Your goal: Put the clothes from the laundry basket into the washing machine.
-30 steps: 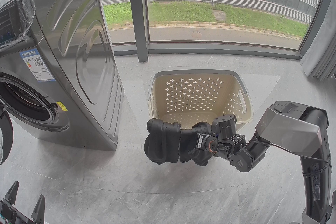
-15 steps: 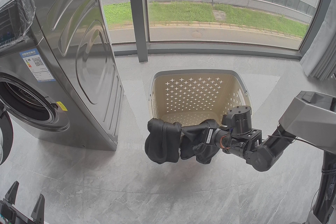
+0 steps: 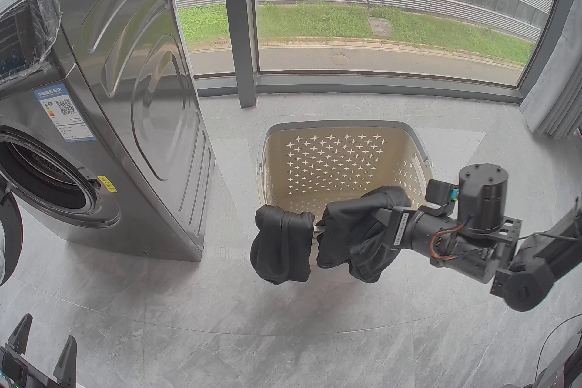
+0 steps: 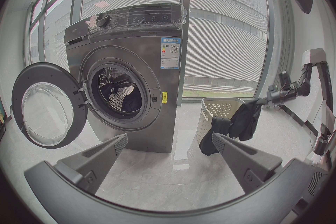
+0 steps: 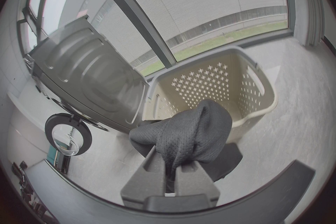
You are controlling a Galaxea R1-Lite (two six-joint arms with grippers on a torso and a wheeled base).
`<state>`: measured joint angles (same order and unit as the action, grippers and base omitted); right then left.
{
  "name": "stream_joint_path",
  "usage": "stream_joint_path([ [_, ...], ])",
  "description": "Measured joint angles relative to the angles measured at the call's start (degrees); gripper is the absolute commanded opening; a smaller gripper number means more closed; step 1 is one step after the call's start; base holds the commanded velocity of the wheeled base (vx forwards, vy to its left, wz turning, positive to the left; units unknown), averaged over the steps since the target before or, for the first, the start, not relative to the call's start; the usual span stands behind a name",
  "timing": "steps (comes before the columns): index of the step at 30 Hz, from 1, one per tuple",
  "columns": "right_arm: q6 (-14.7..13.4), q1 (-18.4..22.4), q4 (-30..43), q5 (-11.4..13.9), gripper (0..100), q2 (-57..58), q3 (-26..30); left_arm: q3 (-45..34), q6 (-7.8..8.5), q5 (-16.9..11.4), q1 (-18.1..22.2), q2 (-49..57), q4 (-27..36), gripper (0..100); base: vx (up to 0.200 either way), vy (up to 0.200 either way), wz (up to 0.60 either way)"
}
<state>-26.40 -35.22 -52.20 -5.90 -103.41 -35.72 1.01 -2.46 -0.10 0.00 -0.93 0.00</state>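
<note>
Nearby, open washing machine (image 3: pixel 91 104), garment (image 3: pixel 282 244) draped over laundry basket (image 3: pixel 339 165).

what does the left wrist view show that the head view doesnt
The left wrist view adds the inside of the drum, with clothes in it, and the round window of the open door. The head view adds the inner walls of the basket, pierced with stars. Shared: the washing machine, the basket, the right gripper shut on a dark garment at the basket's near rim, and the open left gripper.
</note>
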Motion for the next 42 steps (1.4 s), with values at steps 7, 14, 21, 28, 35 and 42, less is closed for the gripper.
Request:
stream_joint_path([
  [7,9.11,-1.18,0.67,0.66,0,15.41,3.36,0.0,0.0,0.02,0.0,0.0,0.0,100,0.0,0.0,0.0],
  [14,15.46,-2.27,1.05,1.77,0,26.4,5.92,0.0,-0.07,0.28,0.0,0.0,0.0,100,0.0,0.0,0.0],
  [21,15.74,-3.04,0.55,4.24,0,30.26,7.5,0.0,-0.11,0.32,0.0,0.0,0.0,100,-0.171,0.0,0.0],
  [28,15.76,-3.25,0.5,4.43,0,31.17,7.69,0.0,-0.11,0.26,0.0,0.0,0.0,100,0.0,0.057,0.0],
  [35,15.87,-3.28,0.34,4.49,0,31.23,8.24,0.0,-0.11,0.26,0.0,0.0,0.0,100,0.0,0.2,0.0],
  [42,15.87,-3.25,0.04,4.64,0,30.59,8.16,0.0,-0.18,0.23,0.0,0.0,0.0,100,0.0,0.2,0.0],
])
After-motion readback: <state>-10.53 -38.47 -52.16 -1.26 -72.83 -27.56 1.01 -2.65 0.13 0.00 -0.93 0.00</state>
